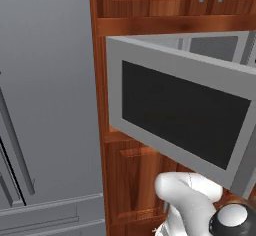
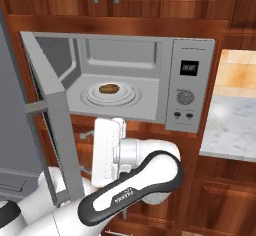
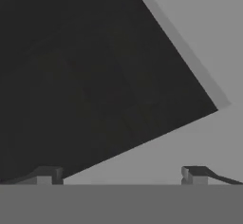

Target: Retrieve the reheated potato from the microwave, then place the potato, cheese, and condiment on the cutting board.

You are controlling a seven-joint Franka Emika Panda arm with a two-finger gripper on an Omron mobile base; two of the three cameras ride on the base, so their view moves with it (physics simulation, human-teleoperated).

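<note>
Now, in the left base view I see the microwave (image 1: 175, 115) door swung out toward me, its dark window at about 3 o'clock, so the cavity is hidden behind it. In the right base view the cavity is visible: the potato (image 2: 109, 88) lies on the white turntable (image 2: 95, 98) near 11 o'clock, not yet taken, and the door stands edge-on at 9 o'clock. In the hand view the gripper (image 3: 122, 174) has its jaws wide apart and empty, facing the dark window closely.
</note>
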